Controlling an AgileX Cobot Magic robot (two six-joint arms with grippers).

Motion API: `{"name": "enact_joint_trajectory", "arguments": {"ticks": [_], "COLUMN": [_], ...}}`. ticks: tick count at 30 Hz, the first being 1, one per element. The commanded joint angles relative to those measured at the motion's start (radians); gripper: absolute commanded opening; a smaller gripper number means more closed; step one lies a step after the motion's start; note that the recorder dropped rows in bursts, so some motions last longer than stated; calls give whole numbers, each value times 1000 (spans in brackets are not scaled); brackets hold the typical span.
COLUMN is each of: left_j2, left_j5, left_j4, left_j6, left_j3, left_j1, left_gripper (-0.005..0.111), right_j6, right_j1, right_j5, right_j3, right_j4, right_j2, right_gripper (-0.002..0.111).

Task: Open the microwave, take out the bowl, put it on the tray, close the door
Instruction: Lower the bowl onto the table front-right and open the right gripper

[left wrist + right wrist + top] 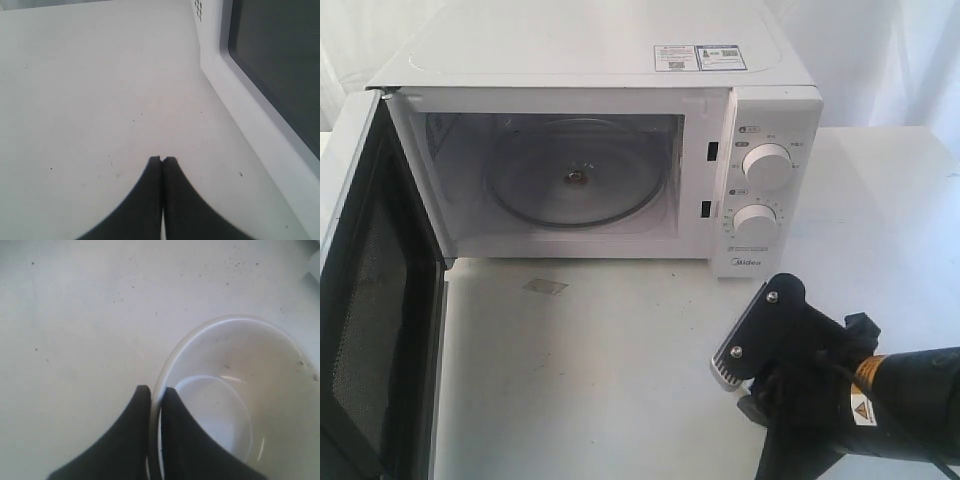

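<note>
Grips the bowl [235, 405] by its rim with the right gripper [156, 389] — one finger inside the wall, one outside, clamped on the thin edge. Holds it over bare white table [600, 380], in front of the microwave [620, 60] and towards its control side; cannot tell whether lifted or resting, and cannot see it in the exterior view, hidden under the arm. Turns its mouth up towards the wrist camera, roughly level. Being round, offers no long axis to line up, so any approach angle should serve for setting down.

Judged done: opening and taking out. Shows only the glass turntable [575, 175] inside the cavity. Judged left: placing on the tray and closing. Shows no tray in any view, so cannot say how close the set-down is.

Has the door [360, 300] swung wide to the left of the exterior view, inner face towards the cavity. Sets the left gripper [162, 160] low over the table just beside that door, fingertips pressed together on nothing — probably well placed for pushing it shut.
</note>
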Motion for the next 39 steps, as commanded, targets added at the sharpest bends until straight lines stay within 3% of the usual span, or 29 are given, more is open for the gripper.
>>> {"name": "enact_joint_trajectory", "arguments": {"ticks": [1,9,16,18,26,33,36,37,39], "left_j2": [-4,-4,-4,-4,-4,-4,-4,-4,-4], "left_j5": [2,2,2,2,2,2,2,2,2], "left_j4": [-5,-5,-5,-5,-5,-5,-5,-5,-5], "left_j6": [0,0,0,0,0,0,0,0,0], "left_j3": [4,4,4,4,4,4,4,4,4], "left_j1": [2,2,2,2,2,2,2,2,2], "left_gripper": [0,0,0,0,0,0,0,0,0], "right_j6": [-3,-24,-24,-24,-10,209,235,227,227], "right_j1": [-10,-10,-10,-10,-10,-10,-10,-10,-10], "right_j5": [-45,-51,-24,-24,-66,-86,-79,-84,-147], "right_j3": [8,8,8,8,1,-32,-30,-20,8], "right_j4": [-20,-20,-20,-20,-13,9,9,9,9], "right_j2": [46,61,61,61,-33,-256,-327,-354,-381], "right_gripper": [0,5,50,54,54,48,32,17,0]}}
